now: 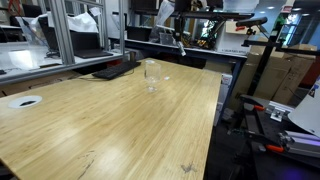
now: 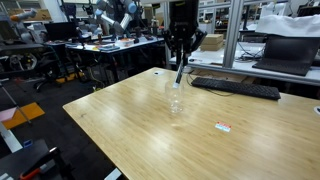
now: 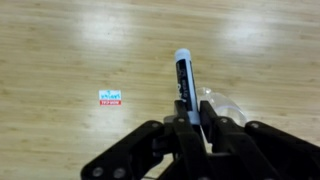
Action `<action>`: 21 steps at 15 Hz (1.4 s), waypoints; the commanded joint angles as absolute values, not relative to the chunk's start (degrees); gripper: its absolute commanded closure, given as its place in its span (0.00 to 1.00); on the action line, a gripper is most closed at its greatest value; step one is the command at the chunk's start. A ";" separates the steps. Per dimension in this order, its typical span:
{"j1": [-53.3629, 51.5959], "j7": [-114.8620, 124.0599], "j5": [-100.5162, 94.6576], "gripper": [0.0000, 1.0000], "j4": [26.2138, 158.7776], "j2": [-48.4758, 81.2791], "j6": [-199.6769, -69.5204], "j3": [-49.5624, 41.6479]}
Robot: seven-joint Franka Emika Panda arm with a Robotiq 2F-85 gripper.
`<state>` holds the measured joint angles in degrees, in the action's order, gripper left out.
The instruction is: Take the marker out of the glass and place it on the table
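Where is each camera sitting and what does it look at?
Exterior view: beyond a near corner, looking along the table at the glass; the end effector shows, gripping the marker.
Exterior view: beyond another edge, facing the keyboard; the end effector hangs higher than the glass.
Wrist view: on the wrist, looking down the marker at the table; the end effector fills the bottom.
Shared: all show marker and glass.
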<state>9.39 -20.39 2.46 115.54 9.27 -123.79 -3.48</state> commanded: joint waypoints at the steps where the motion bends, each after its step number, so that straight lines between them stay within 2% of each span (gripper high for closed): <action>1: 10.46 -24.73 5.92 0.95 109.29 18.79 -119.55 -3.92; 8: 13.05 -25.14 6.60 0.95 99.04 36.50 -117.06 -1.86; 21: 13.09 -21.68 6.58 0.95 88.96 46.38 -115.57 -0.80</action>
